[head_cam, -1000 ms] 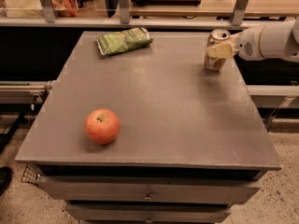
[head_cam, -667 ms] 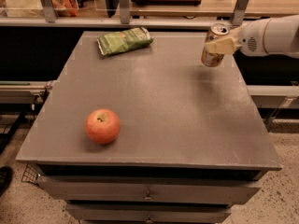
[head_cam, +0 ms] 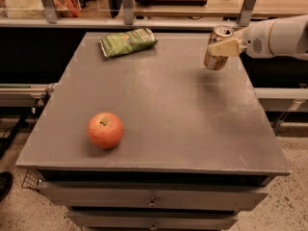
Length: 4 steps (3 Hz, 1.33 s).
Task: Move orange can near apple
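— What has changed in the camera view?

— A second ago the orange can (head_cam: 217, 49) stood on the table (head_cam: 168, 109) at its far right corner. Now I have it in the air, clear of the surface, with its shadow on the grey top beneath it. It has also drifted a little left.

— And your grip?

— My gripper (head_cam: 225, 47) is closed around the can's middle, one pale finger lying across its side. The can leans slightly, its silver top tipped toward my wrist.

— So what does that mean for the job?

— The pick looks done, I'd say, and the carry has only begun. The apple (head_cam: 105, 130) sits at the near left, well apart from the can, so nearly the whole table lies between them.

— How is the arm placed?

— My arm (head_cam: 279, 36) reaches in from the right edge, roughly level, with the wrist just past the table's far right corner. The green snack bag (head_cam: 128, 42) lies at the far left — off my likely diagonal.
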Motion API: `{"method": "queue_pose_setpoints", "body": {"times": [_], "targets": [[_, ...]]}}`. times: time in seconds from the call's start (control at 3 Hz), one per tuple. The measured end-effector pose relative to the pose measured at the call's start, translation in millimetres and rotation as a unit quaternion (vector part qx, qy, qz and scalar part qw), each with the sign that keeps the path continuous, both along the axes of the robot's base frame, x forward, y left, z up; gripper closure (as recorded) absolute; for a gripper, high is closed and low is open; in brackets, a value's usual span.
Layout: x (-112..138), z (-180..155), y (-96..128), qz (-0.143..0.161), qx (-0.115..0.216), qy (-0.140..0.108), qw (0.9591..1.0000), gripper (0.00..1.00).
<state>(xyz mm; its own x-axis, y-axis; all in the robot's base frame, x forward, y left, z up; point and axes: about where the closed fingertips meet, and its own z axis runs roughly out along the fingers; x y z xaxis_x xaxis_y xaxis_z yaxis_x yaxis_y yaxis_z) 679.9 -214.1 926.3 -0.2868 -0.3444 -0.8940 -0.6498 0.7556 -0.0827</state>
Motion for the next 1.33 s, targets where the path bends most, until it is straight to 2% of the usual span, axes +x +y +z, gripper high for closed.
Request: {"method": "queue_pose_setpoints", "body": {"times": [0.33, 0.67, 1.0, 1.33], "targets": [[-42.6, -6.5, 32.3, 0.051, 0.007, 0.026, 0.9983, 1.0], [-105.5, -16.2, 72.6, 0.116, 0.015, 0.06, 0.9913, 1.0], [-168.9, -22.7, 115.0, 0.18, 0.04, 0.089, 0.9787, 1.0], [-194.1, -20.4, 145.4, 0.225, 0.064, 0.093, 0.9679, 1.0]]}}
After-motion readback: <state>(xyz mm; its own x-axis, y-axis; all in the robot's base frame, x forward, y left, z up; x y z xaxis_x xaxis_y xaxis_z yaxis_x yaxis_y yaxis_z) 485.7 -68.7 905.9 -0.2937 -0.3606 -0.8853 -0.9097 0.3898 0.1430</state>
